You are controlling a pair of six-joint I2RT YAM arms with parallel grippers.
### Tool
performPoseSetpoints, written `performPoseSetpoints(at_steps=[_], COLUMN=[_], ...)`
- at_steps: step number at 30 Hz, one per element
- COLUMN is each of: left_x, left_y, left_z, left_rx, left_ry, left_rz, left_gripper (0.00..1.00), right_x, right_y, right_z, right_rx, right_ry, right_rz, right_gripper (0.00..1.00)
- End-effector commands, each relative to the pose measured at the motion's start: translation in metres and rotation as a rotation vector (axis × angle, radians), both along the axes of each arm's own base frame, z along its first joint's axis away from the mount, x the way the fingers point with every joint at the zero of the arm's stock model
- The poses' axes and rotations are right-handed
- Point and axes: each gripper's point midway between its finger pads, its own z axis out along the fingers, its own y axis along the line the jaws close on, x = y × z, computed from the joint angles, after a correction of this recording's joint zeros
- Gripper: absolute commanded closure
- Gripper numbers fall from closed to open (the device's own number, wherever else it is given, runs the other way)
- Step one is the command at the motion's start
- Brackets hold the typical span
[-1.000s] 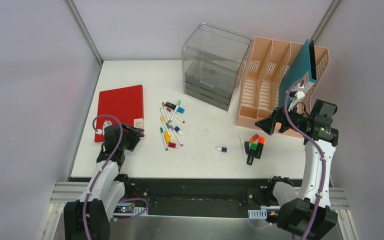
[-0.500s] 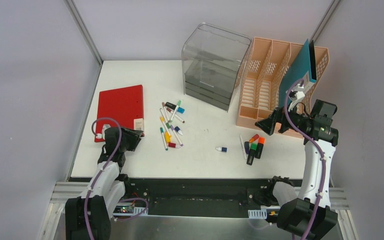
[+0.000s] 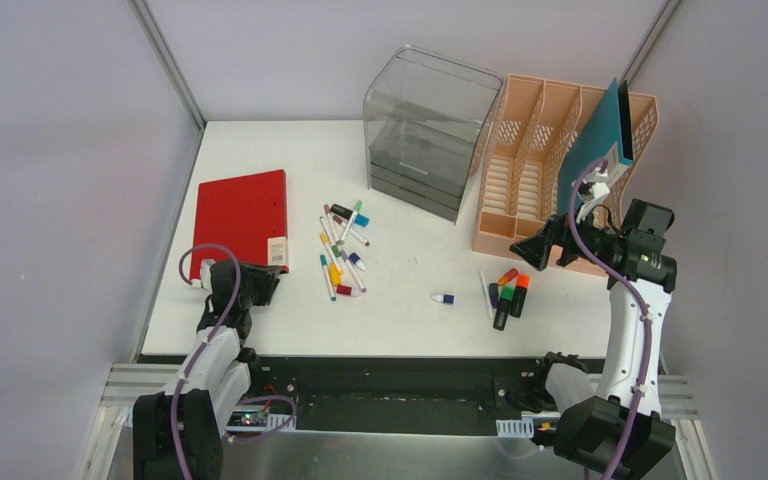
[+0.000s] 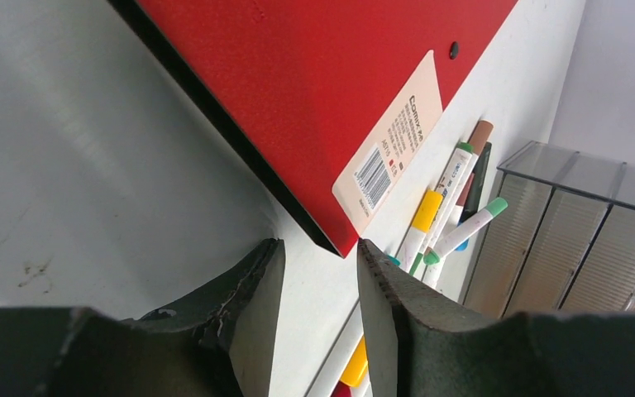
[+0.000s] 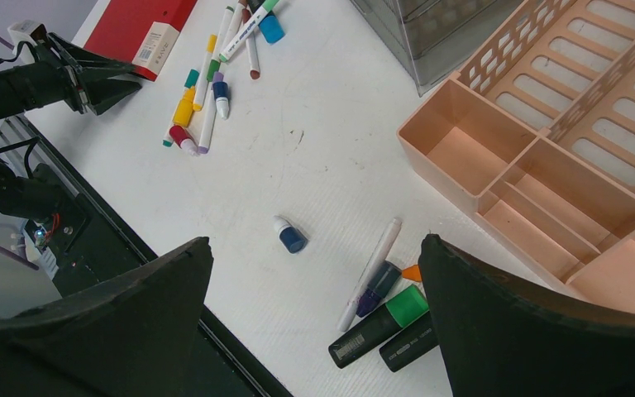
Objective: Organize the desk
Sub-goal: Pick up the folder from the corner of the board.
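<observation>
Although the teal folder point(image 3: 595, 140) stands in the rack point(image 3: 520, 170) upper right, pens point(image 3: 335, 272) litter the worktop point(image 3: 400, 305); left fingers point(image 4: 252, 298), half-parted, flank a corner of the red folder point(image 4: 298, 83), right fingers point(image 5: 132, 314) released.

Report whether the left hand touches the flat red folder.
Cannot tell. Left wrist view: the flat red folder corner sits between the left hand fingers, tight beside one; no plain gap.

The white rectangular bench point(image 3: 410, 270) is carrying a flat red folder point(image 3: 241, 212), scattered coloured markers point(image 3: 340, 250), a clear grey drawer unit point(image 3: 425, 130), a peach file rack point(image 3: 535, 165), highlighters point(image 3: 508, 293) and a blue cap point(image 3: 445, 298).
</observation>
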Motion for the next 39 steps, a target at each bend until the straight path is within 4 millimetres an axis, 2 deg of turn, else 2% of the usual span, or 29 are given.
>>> performPoseSetpoints(at_steps=[1,7,26,39], left_x=[0.008,0.012,0.015,0.02], left_y=[0.012,0.02,0.026,0.028], left_z=[0.006,0.009,0.006,0.005], left_rx=[-0.009,-0.017,-0.051,-0.078], left_ry=[-0.059,-0.1,-0.118,-0.134], left_rz=[0.087,0.146,0.21,0.235], left_gripper=[0.62,0.62,0.71,0.69], right_x=[0.002,0.002,0.002,0.002], right_y=[0.001,0.001,0.001,0.002], right_z=[0.015,0.015,0.015,0.014], right_rx=[-0.03,-0.029,-0.028,-0.023], right_ry=[-0.066,-0.062,-0.062,-0.061], right_rz=[0.018,0.018,0.02,0.025], right_gripper=[0.01,0.01,0.01,0.01])
